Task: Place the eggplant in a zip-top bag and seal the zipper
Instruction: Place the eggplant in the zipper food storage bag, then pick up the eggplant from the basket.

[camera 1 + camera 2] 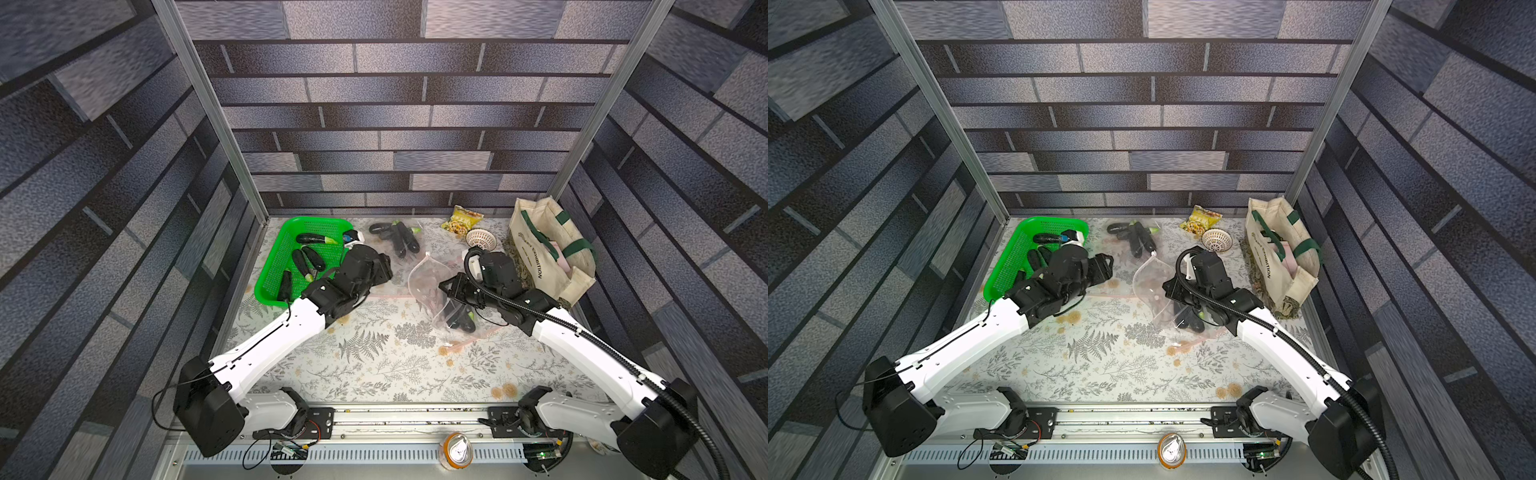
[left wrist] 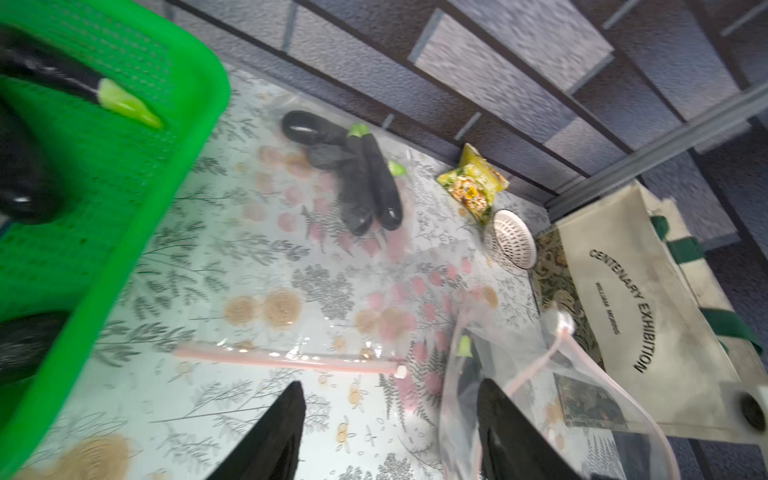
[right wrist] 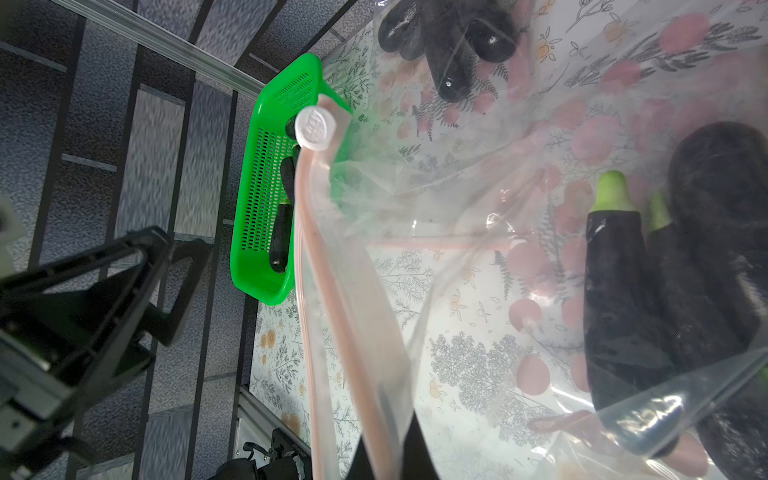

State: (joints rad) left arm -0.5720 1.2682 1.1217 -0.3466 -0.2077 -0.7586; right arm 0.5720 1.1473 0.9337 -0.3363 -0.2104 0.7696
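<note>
Basket (image 1: 266, 284): bright green, fine perforated mesh.
Eggplants (image 3: 615, 291): near-black purple, glossy, pale green caps.
Zip-top bag (image 3: 415, 257): clear film, pink zipper strip, white slider (image 3: 315, 129). Pink round spots show on or through the film.
Tablecloth (image 1: 374, 365): off-white, grey fern and leaf print, scattered tan flower heads.
Tote bag (image 1: 530, 232): cream cloth, dark green handles, black lettering. Side panel has a dark green-gold foliage pattern.
Snack packet (image 1: 462, 219): yellow, mottled orange-green print.
Small strainer (image 1: 481, 239): white, slotted.
Walls (image 1: 395, 83): blue-grey brick print, black joint lines.
Left arm (image 1: 270, 340), right arm (image 1: 582, 345): white shells, black joints.
</note>
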